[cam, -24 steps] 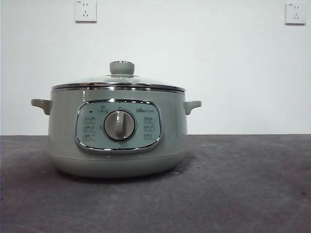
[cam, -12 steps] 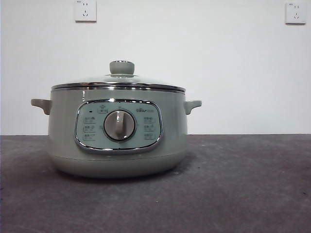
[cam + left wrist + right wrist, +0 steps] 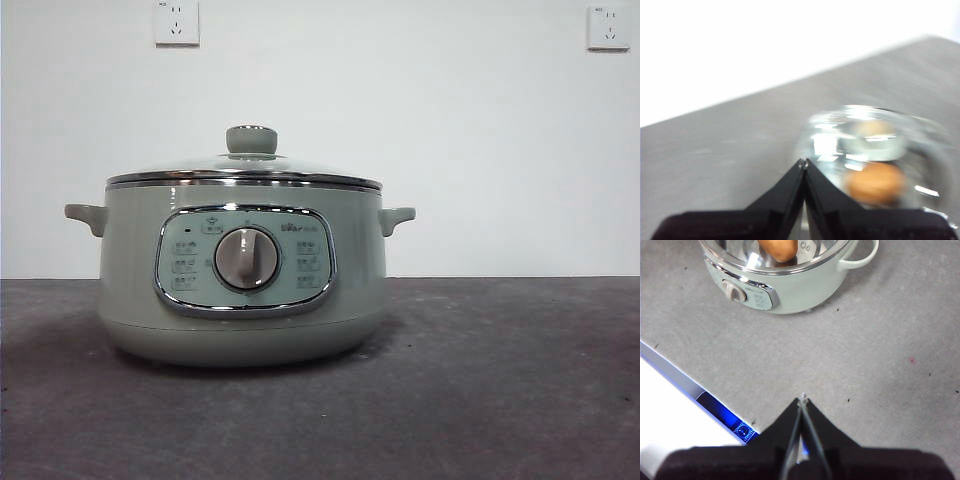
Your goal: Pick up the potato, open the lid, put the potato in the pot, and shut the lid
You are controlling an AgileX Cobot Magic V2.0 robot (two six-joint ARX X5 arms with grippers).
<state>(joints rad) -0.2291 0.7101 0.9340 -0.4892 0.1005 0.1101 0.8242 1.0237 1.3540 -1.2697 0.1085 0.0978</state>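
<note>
Two pincers show only in their own wrist views, and neither holds anything. The left pincer [image 3: 803, 162] has its black jaws pressed together, tips touching, and hangs above and to one side of the pot [image 3: 240, 270]; this view is blurred. The right pincer [image 3: 802, 400] is likewise pressed together, poised over bare grey bench [image 3: 880, 340] well apart from the pot.

The pot stands upright on the bench, left of centre in the front view, its chrome-framed panel and dial [image 3: 246, 258] facing the camera and a small handle sticking out at each side. The lid [image 3: 245, 170] sits level on the pot, its chrome rim resting on the pot's rim and its sage-green knob [image 3: 251, 139] upright on top. The potato [image 3: 876, 183] lies inside the pot, seen as an orange-brown oval through the glass in the left wrist view; the right wrist view catches only part of it at the picture's edge.

On the white wall behind, two sockets [image 3: 176, 22] sit high up, one toward each side.
</note>
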